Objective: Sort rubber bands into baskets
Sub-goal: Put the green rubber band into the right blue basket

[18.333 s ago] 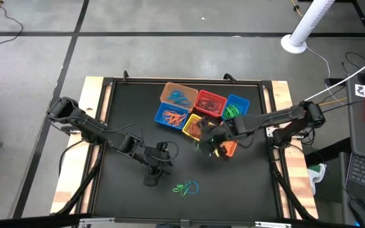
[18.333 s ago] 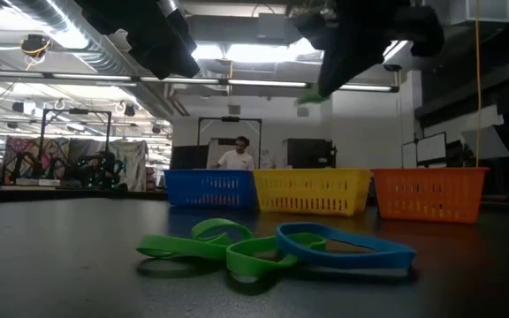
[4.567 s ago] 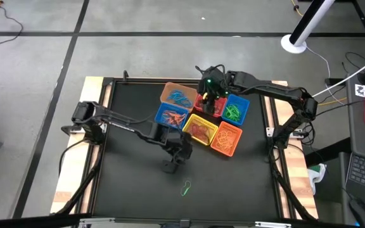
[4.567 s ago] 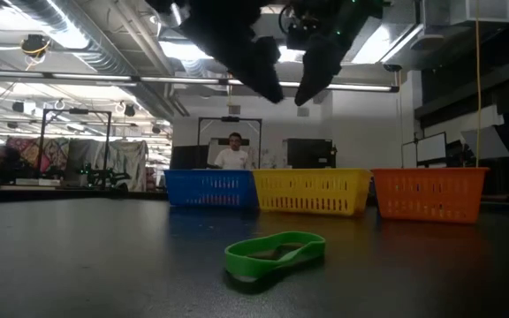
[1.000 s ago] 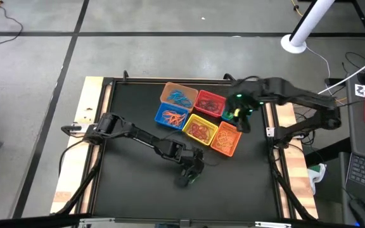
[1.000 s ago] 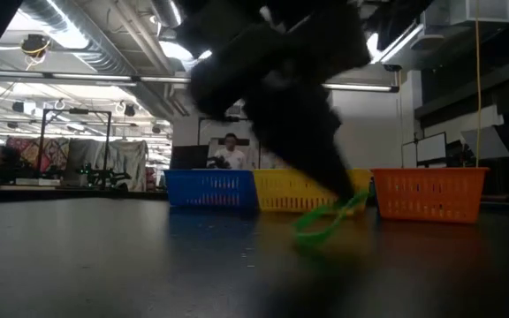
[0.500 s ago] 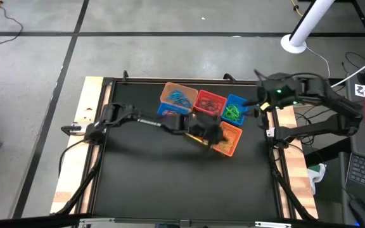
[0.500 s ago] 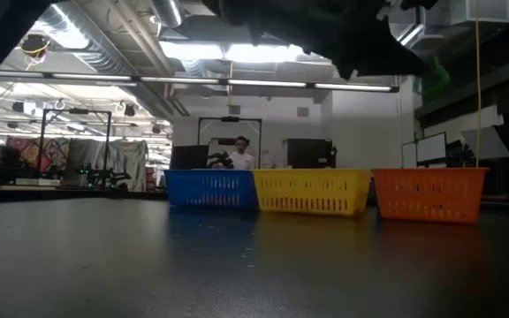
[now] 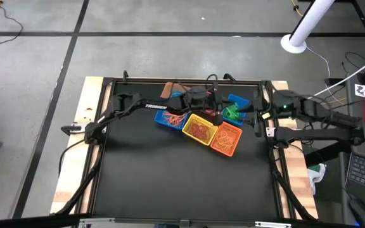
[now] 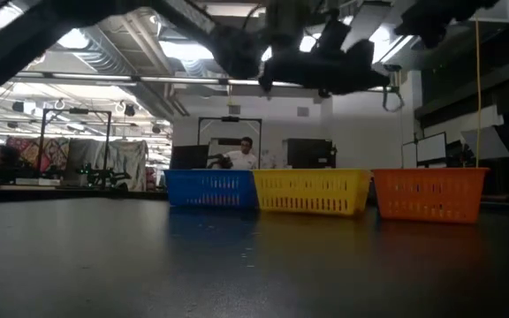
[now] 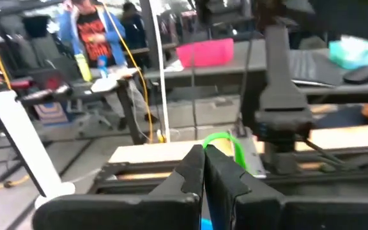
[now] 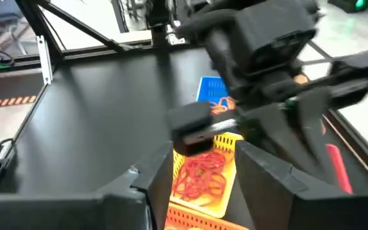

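Note:
My left gripper reaches level over the cluster of baskets, shut on a green rubber band. Its fingertips are over the left, far part of the far-right blue basket, which holds green bands. Around it stand a blue basket, a yellow basket with red bands and an orange basket. The left arm hides most of the red and tan-orange baskets. My right gripper hangs open at the table's right edge, holding nothing. My left gripper pinches the green rubber band between its two shut fingers, at their free ends. The fingers lie level, pointing toward the table's right edge. The band's loop sticks out past the fingertips, lifted clear of the table and baskets.
The black table's near half holds no objects. The low view shows the blue, yellow and orange baskets in a row. A white post's base stands on the floor beyond the far right corner.
My left gripper has lifted the green band off the table's near middle and carried it up and toward the far right, over the baskets, tipping from pointing down to level. My right arm has drawn back from the baskets toward the table's right edge.

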